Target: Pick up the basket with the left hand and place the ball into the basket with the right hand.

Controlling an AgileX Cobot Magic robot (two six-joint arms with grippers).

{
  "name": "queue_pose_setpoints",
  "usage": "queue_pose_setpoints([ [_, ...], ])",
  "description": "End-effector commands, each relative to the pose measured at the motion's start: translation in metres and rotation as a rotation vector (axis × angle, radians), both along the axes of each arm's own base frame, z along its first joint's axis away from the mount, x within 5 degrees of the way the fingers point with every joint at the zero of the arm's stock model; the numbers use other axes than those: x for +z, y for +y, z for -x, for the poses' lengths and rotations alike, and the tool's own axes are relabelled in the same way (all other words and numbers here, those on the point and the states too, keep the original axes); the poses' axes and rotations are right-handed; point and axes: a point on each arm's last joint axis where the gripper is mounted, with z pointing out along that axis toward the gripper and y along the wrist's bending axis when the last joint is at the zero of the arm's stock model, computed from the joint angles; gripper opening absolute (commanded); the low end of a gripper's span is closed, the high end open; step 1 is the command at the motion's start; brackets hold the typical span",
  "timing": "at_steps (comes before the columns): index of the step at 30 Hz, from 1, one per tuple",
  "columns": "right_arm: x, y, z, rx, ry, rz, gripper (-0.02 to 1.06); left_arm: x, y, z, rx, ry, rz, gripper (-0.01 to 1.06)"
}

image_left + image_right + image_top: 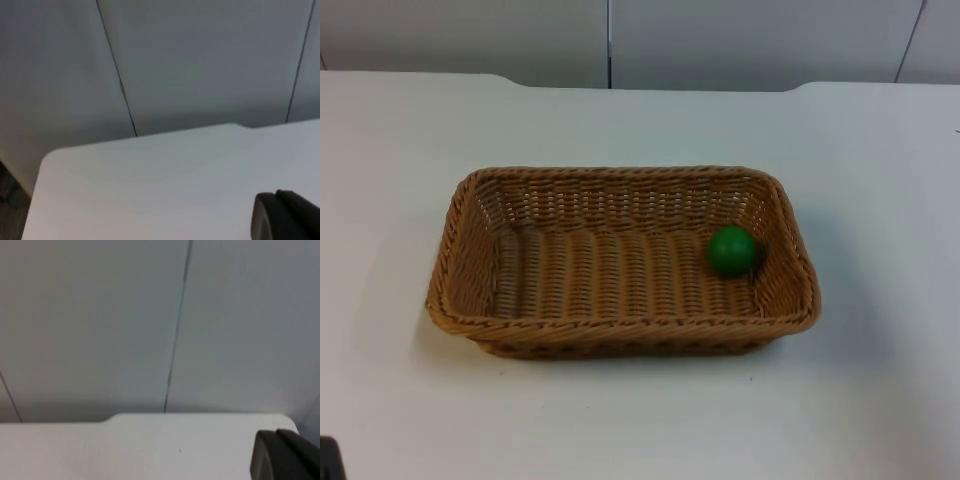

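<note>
One basket (pixel 620 262) sits on the white worktop (pixel 880 200), roughly centre in the top view, long side running 9 to 3 o'clock. Woven wicker, tan-brown, rectangular with rounded corners, flared walls, braided rim, ribbed flat floor. It rests flat on the worktop, nothing gripping it.

One ball (pixel 732 250) lies inside the basket, on the floor at the 3 o'clock end, close against the short wall there and nearer the far long wall. Green, smooth, matte, round.

Left tool: two black fingertips (pixel 287 216) visible in the left wrist view, rounded, dull plastic look. It is above bare white worktop, touching nothing, holding nothing. How far open: closed, both fingertips in frame. Beyond it the worktop edge with a rounded corner, then the grey partition wall (pixel 200 65), smooth panels with thin dark vertical seams.

Right tool: two black fingertips (pixel 287 456) in the right wrist view, same shape. Above bare white worktop, nothing held or touched. Opening: closed. Same grey panelled wall behind, one dark seam running down to the worktop edge.

Top view also shows the grey wall at 12 o'clock, past the worktop's far edge.
</note>
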Motion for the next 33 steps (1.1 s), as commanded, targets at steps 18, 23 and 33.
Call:
queue_pose_setpoints([
  [18, -0.194, 0.011, 0.164, 0.269, -0.025, -0.087, 0.00, -0.098, -0.011, 0.137, -0.176, -0.062, 0.040, 0.00],
  [23, -0.234, 0.010, 0.176, 0.269, -0.009, -0.087, 0.00, -0.117, -0.011, 0.155, -0.186, -0.068, 0.040, 0.00],
  [33, -0.268, 0.008, 0.183, 0.269, 0.068, -0.072, 0.00, -0.134, -0.012, 0.154, -0.196, -0.021, 0.045, 0.00],
])
